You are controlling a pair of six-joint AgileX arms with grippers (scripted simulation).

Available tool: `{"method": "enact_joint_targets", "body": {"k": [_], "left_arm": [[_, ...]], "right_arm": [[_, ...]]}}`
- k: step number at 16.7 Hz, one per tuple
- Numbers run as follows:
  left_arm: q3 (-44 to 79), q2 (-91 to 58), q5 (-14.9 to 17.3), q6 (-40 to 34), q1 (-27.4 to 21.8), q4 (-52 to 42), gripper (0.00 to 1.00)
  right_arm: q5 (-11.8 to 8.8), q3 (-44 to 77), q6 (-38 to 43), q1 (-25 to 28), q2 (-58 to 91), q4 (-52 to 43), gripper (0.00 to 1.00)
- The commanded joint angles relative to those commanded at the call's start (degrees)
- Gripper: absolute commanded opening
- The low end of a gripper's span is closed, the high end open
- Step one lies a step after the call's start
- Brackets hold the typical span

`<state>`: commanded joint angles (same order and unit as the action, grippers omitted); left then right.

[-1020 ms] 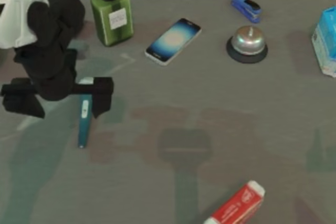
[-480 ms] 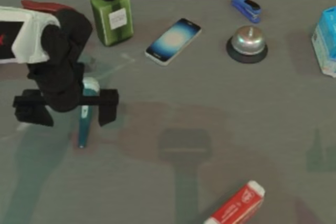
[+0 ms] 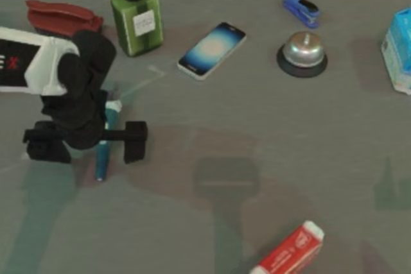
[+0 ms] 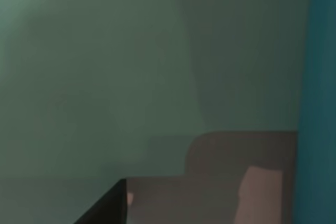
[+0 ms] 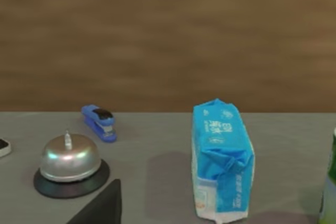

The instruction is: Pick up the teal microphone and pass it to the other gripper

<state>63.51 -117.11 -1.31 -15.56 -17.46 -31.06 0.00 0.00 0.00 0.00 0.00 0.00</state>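
**Left gripper over the microphone**

At the table's [image 3: 270,133] left: left gripper [image 3: 90,144], fingers spread wide, straddling the teal microphone [image 3: 103,158] without gripping. Lying flat, long axis near-to-far, head toward the far green soap bottle [image 3: 137,20], mostly in view beside the wrist. Right gripper [image 5: 102,208]: one fingertip only, cut off; grip state impossible to tell.

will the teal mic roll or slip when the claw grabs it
The slim teal microphone with the silver-white mesh head lies flat between the open fingers of the left claw. Its round, tapered handle probably rolls if nudged sideways. The handle looks smooth, so it may slide in a grip. It looks stiff, and head-heavy, likely tilting if held low.
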Motion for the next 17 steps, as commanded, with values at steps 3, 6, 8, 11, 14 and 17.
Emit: {"method": "enact_joint_targets", "body": {"k": [3, 6, 8, 11, 14, 17], "left_arm": [[0.0, 0.0, 0.0, 0.0, 0.0, 0.0, 0.92], [0.0, 0.0, 0.0, 0.0, 0.0, 0.0, 0.7], [0.0, 0.0, 0.0, 0.0, 0.0, 0.0, 0.55], [0.0, 0.0, 0.0, 0.0, 0.0, 0.0, 0.32], [0.0, 0.0, 0.0, 0.0, 0.0, 0.0, 0.1], [0.0, 0.0, 0.0, 0.0, 0.0, 0.0, 0.0]], "right_arm": [[0.0, 0.0, 0.0, 0.0, 0.0, 0.0, 1.0], [0.0, 0.0, 0.0, 0.0, 0.0, 0.0, 1.0], [0.0, 0.0, 0.0, 0.0, 0.0, 0.0, 1.0], [0.0, 0.0, 0.0, 0.0, 0.0, 0.0, 1.0], [0.0, 0.0, 0.0, 0.0, 0.0, 0.0, 1.0], [0.0, 0.0, 0.0, 0.0, 0.0, 0.0, 1.0]]}}
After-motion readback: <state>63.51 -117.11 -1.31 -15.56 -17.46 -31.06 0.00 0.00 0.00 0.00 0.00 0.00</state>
